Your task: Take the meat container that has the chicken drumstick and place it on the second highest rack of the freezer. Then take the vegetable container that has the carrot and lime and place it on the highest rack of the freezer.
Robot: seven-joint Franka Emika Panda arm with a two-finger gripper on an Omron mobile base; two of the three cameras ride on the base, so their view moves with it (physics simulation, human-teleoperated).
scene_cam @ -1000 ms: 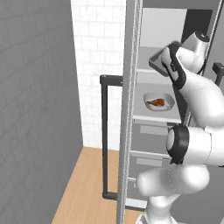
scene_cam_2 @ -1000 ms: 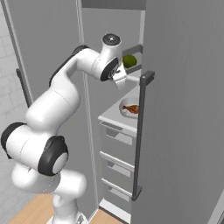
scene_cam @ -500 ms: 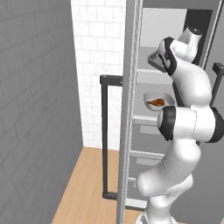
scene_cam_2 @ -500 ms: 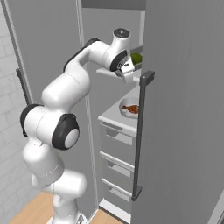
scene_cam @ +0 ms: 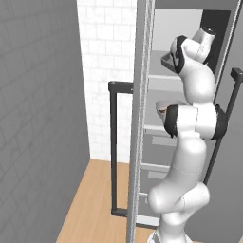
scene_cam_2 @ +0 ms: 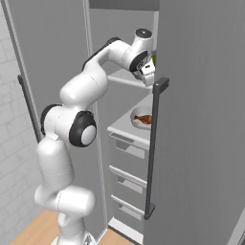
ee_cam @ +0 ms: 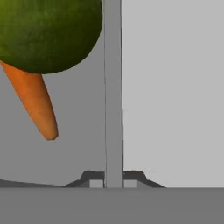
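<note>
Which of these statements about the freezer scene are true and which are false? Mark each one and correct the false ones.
1. The chicken drumstick lies in a dish on the lower white shelf. True.
2. The lime and the carrot sit close together in the hand view. True.
3. The gripper is down at the grey drawers. False: it is up at the highest rack, above the drumstick.
4. The freezer door is closed. False: it stands open, with the shelves and drawers in plain sight.
5. In the hand view, the gripper's fingers grip the thin upright container wall. True.
</note>
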